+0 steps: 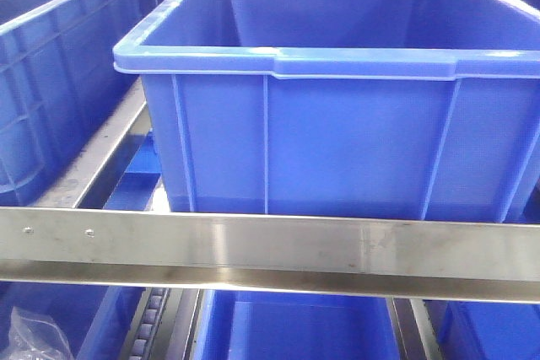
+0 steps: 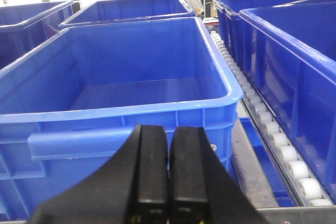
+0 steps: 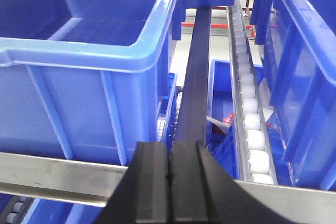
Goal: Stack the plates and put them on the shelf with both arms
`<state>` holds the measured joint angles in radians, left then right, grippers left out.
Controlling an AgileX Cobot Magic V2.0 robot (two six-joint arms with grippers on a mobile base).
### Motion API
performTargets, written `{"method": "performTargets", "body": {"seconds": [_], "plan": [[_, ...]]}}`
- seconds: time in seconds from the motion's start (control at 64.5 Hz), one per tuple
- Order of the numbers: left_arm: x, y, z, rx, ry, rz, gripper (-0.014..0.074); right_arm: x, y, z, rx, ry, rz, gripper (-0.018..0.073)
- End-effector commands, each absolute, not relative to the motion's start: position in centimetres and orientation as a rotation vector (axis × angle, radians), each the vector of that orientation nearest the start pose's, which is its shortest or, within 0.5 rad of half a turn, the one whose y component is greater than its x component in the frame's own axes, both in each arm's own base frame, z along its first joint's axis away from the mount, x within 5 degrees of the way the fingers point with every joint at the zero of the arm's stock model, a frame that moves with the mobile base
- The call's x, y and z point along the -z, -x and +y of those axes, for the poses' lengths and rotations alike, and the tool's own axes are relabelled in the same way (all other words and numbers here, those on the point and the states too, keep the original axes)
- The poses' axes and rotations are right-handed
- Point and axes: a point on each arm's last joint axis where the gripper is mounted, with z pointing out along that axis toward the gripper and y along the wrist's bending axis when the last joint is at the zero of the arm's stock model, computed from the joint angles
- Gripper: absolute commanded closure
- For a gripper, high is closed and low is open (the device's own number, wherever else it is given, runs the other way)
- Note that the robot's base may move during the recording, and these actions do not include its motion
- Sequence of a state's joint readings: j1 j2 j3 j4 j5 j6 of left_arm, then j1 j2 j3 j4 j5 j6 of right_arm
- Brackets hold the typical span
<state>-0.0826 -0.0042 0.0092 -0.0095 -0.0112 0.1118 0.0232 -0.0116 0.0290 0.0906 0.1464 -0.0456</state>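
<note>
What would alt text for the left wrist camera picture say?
The left gripper, black, its fingers closed together and empty, points at a large empty blue crate. More blue crates stand around it, with a roller track on the right.

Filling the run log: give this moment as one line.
left end effector shut, empty | right end effector shut, empty | plates not visible | big blue plastic crate behind brushed steel shelf rail

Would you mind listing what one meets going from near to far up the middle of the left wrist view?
Left gripper, fingers closed together → empty blue crate directly ahead → second blue crate behind it → the bright room background.
</note>
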Motion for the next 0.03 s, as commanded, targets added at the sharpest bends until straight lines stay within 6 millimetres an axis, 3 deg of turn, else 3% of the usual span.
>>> {"method": "performTargets", "body": {"seconds": [0.0, 0.015], "plan": [[-21.88, -5.29, -0.42, -0.015, -0.123, 1.373, 0.0514, -19.93, -5.55, 0.14, -0.051, -0.018, 1.546, 0.0504], [-21.88, -5.29, -0.42, -0.015, -0.123, 1.373, 0.0514, -19.93, -5.55, 0.14, -0.051, -0.018, 1.546, 0.0504]]}}
